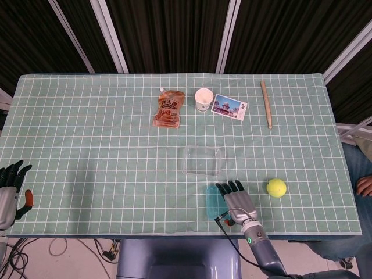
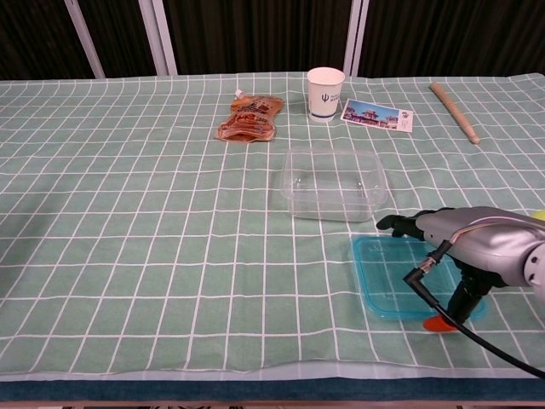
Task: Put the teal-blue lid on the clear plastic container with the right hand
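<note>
The teal-blue lid is held just above the green checked cloth near the table's front edge. Just behind it stands the clear plastic container, uncovered and with nothing inside. My right hand is over the lid's right half with its fingers stretched toward the container. Its orange-tipped thumb points down at the lid's near right edge. The hand grips the lid between thumb and fingers. My left hand stays at the table's far left front, fingers apart and holding nothing.
A yellow tennis ball sits right of my right hand. Along the back lie an orange pouch, a paper cup, a postcard and a wooden stick.
</note>
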Available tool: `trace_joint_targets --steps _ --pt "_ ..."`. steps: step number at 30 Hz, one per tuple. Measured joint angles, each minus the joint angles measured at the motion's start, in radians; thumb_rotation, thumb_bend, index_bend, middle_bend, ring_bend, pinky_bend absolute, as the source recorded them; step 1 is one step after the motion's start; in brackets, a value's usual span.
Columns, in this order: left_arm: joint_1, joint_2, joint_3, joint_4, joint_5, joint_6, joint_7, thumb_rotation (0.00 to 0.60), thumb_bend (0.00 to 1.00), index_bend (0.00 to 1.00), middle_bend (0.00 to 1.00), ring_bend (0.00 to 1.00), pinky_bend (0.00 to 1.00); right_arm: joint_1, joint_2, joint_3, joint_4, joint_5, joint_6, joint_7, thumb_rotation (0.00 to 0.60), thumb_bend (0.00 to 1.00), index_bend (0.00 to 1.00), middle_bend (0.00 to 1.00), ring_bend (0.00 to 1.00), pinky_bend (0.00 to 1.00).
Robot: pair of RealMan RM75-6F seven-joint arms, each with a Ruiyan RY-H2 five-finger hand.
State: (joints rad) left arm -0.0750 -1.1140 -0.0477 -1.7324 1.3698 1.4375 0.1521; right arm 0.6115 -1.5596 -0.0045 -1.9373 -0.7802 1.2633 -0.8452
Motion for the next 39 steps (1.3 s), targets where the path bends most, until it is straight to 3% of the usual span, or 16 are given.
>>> trace_joint_targets --steps 10,24,31,39 --pt "0.0 0.0 0.0 -0.001 0.003 0.002 -0.001 0.6 0.64 0.11 0.0 0.0 0.0 -0.006 0.072 0.003 -0.082 -0.03 0.034 -0.003 0.6 0.22 0.0 0.4 0.06 0.0" --pt "0.0 -0.006 -0.004 0.007 0.013 0.018 0.01 0.6 0.64 0.11 0.0 0.0 0.0 -0.008 0.375 0.059 -0.266 -0.001 0.059 0.034 0.6 0.22 0.0 0.41 0.06 0.0" --pt "0.004 -0.025 -0.015 0.031 0.028 0.049 0.009 0.6 0.64 0.11 0.0 0.0 0.0 0.06 0.443 0.128 -0.304 0.125 0.012 0.027 0.6 0.22 0.0 0.41 0.06 0.0" --pt "0.0 -0.027 -0.021 0.039 0.034 0.05 -0.013 0.6 0.64 0.11 0.0 0.0 0.0 0.233 0.435 0.23 -0.292 0.424 -0.023 -0.052 0.6 0.22 0.0 0.41 0.06 0.0"
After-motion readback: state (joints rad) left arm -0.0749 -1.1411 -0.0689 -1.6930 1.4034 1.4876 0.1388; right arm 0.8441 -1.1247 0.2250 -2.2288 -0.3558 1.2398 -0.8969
